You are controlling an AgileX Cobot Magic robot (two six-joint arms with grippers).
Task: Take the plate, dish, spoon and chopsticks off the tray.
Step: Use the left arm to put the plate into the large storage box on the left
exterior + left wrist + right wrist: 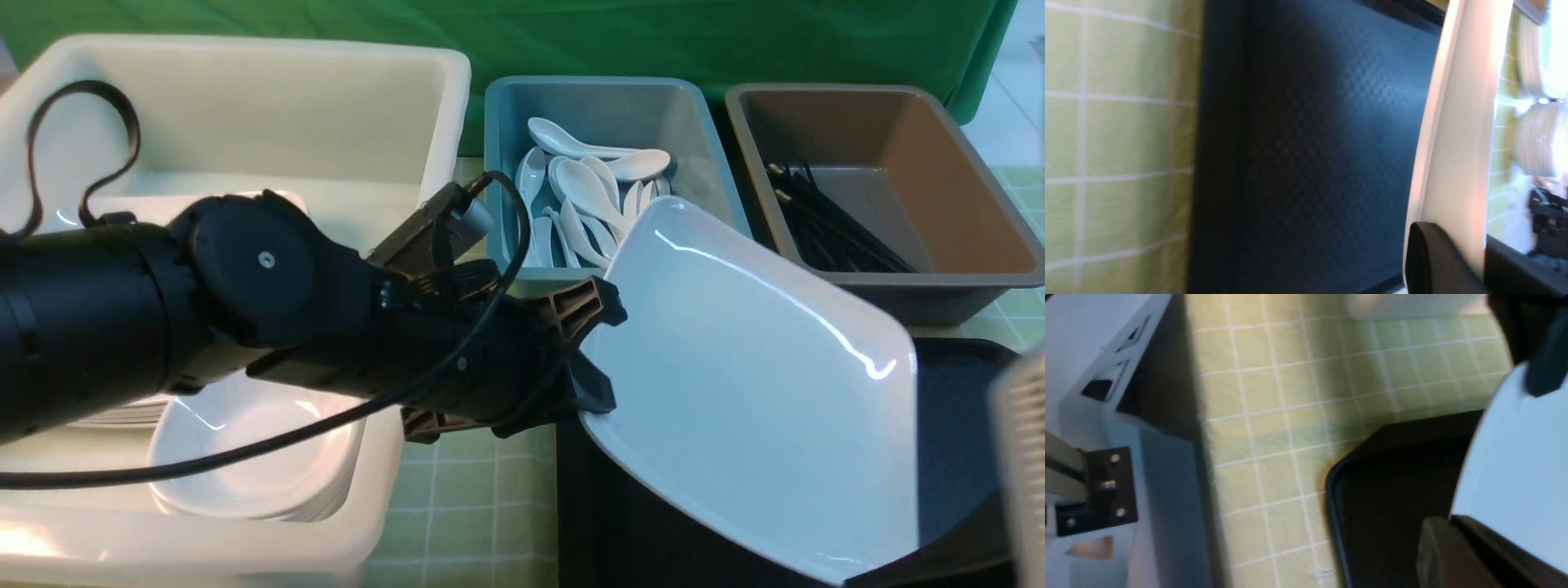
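My left gripper [592, 351] is shut on the left rim of the large white plate [759, 384] and holds it tilted up above the black tray [955, 408]. In the left wrist view the plate's rim [1457, 122] sits between my two fingers [1425, 253] over the tray's cross-hatched floor [1310, 143]. My right gripper [1449, 526] is shut on the plate's near right corner; the rest of the plate [1515, 457] and the tray's corner [1392, 498] lie beyond it. White spoons [588, 196] lie in the blue tub. Black chopsticks [833, 229] lie in the brown tub.
A big white tub [245, 98] at the left holds stacked white dishes [253, 441] and plates. The blue tub [604, 86] and brown tub [963, 163] stand behind the tray. A green checked cloth [465, 506] covers the table. The robot's frame [1106, 416] is at the table's edge.
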